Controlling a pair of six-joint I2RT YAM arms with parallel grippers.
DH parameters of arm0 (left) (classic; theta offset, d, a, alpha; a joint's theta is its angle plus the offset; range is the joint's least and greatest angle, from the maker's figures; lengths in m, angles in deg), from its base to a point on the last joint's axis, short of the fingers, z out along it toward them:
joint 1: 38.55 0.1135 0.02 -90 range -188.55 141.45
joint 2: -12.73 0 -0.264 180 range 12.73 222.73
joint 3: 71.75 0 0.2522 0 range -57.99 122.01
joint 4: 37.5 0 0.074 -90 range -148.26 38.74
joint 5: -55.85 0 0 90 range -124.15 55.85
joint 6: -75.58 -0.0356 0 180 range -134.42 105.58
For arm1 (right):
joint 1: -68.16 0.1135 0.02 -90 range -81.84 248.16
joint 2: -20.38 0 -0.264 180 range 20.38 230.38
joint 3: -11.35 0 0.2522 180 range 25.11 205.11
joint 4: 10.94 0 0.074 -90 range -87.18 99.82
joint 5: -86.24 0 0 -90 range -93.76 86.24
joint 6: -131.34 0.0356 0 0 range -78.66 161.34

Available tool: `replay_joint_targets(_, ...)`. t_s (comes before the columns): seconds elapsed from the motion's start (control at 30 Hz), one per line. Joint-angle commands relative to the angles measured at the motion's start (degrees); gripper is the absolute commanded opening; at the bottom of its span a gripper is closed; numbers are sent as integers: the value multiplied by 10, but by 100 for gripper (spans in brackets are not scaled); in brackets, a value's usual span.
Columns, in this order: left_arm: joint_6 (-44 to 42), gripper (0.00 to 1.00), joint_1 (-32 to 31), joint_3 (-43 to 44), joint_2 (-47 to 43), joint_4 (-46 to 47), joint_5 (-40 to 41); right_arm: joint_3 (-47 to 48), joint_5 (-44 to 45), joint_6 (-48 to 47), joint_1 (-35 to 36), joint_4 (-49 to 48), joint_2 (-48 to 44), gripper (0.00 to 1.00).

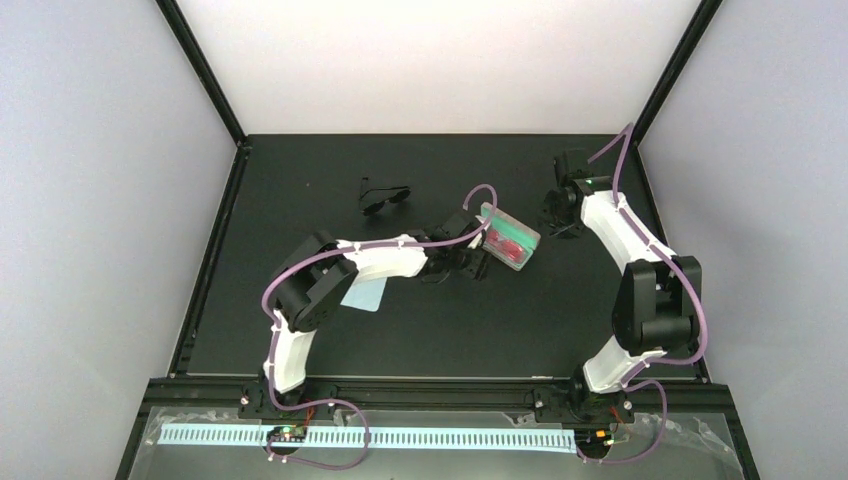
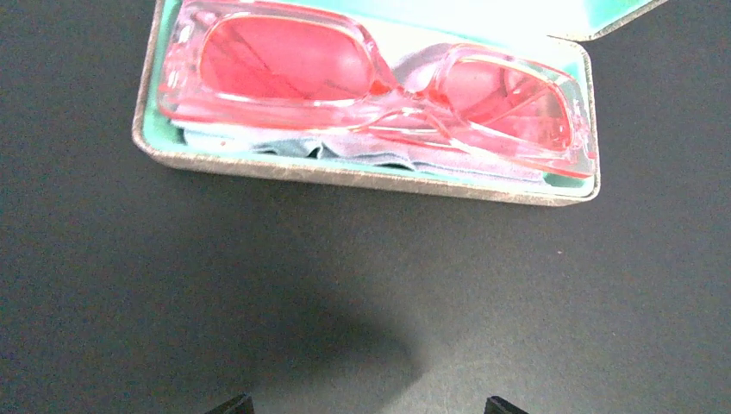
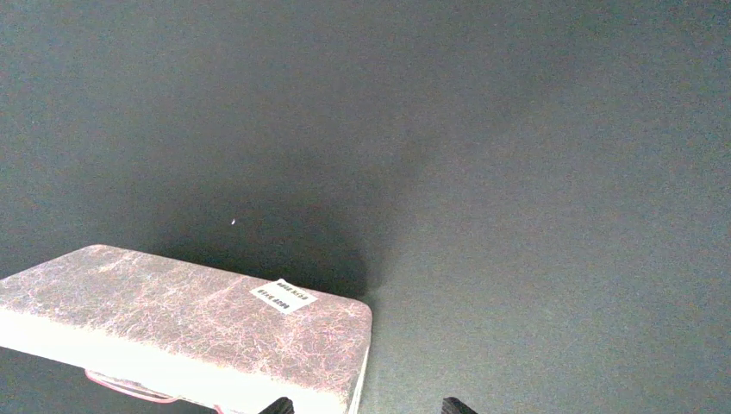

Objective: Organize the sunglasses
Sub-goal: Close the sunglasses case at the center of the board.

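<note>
The red-pink sunglasses [image 2: 379, 86] lie folded inside an open case [image 2: 345, 175] with a teal lining, on a pale cloth. In the top view the sunglasses [image 1: 509, 240] and case [image 1: 528, 250] sit at the table's middle right. My left gripper [image 2: 368, 405] is open and empty, just short of the case's near wall; it also shows in the top view [image 1: 476, 262]. My right gripper [image 3: 366, 407] is open behind the raised lid [image 3: 190, 323], whose corner lies between its fingertips; it shows in the top view [image 1: 557, 216].
A black dark-lensed pair of glasses [image 1: 385, 197] lies at the back middle of the black table. A pale blue cloth [image 1: 364, 293] lies under my left arm. A white sticker [image 3: 283, 296] is on the lid's outside.
</note>
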Motion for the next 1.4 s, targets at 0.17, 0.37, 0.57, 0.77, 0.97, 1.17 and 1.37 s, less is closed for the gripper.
replay_joint_targets(0.17, -8, 61, -2, 66, 53, 18, -15, 14, -27, -7, -2, -16, 24, 41)
replay_joint_targets(0.37, -3, 53, 1, 84, 78, 23, -18, 51, -45, -15, -2, -16, 54, 33)
replay_joint_targets(0.57, -4, 48, 5, 105, 99, 21, -28, 78, -62, -18, -1, -20, 84, 28)
replay_joint_targets(0.77, -2, 41, 6, 108, 107, 36, -30, 84, -87, -20, 7, -23, 103, 22)
replay_joint_targets(0.97, -2, 38, 6, 106, 112, 62, -30, 74, -100, -23, 20, -26, 108, 18)
replay_joint_targets(1.17, -1, 34, 8, 108, 124, 79, -30, 57, -111, -24, 26, -28, 106, 17)
replay_joint_targets(1.37, 4, 30, 8, 112, 136, 90, -29, 39, -115, -25, 35, -33, 102, 16)
